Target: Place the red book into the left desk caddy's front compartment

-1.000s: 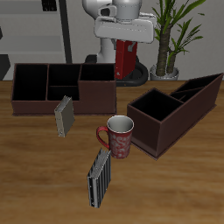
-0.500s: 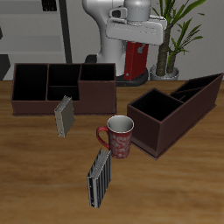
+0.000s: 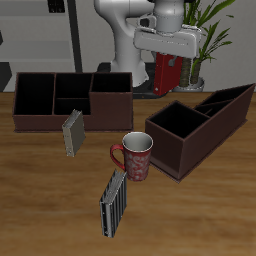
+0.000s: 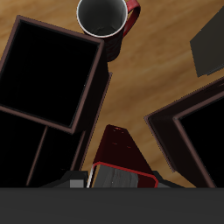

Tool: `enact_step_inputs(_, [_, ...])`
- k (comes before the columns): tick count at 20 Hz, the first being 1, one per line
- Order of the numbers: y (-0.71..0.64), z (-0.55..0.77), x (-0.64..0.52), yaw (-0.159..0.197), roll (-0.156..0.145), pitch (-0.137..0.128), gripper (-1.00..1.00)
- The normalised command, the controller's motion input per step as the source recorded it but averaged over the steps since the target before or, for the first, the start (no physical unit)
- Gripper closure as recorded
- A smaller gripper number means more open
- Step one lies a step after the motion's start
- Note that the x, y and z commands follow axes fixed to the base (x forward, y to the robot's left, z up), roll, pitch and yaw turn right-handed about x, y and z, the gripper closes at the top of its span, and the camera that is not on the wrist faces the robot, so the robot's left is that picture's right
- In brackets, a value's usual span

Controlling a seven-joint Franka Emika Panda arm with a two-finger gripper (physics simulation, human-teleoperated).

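Red book [image 3: 166, 72] hangs upright in your gripper [image 3: 167, 50], jaws clamped on its top edge, spine vertical so it can drop in edge-first. It's in the air behind the right desk caddy, off the table [image 3: 40, 200]. In the wrist view the book [image 4: 116, 147] points down between the two caddies. Front compartment looks like the open square bay facing the mug [image 3: 135, 155]; from the book that's about 11 o'clock. Carry it over the wall, then lower.
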Motion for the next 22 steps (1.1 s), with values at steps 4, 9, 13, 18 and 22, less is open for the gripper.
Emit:
enact_step_inputs(4, [0.41,-0.08,0.01,-0.002,0.098,0.018,1.0])
enact_step_inputs(9, [0.18,-0.25,0.07,-0.049,0.012,0.051,1.0])
enact_step_inputs(13, [0.27,-0.07,0.05,-0.011,0.024,-0.004,1.0])
enact_step_inputs(18, [0.22,-0.05,0.07,-0.021,0.006,0.019,1.0])
enact_step_inputs(22, [0.25,0.02,-0.02,0.017,0.039,-0.001,1.0])
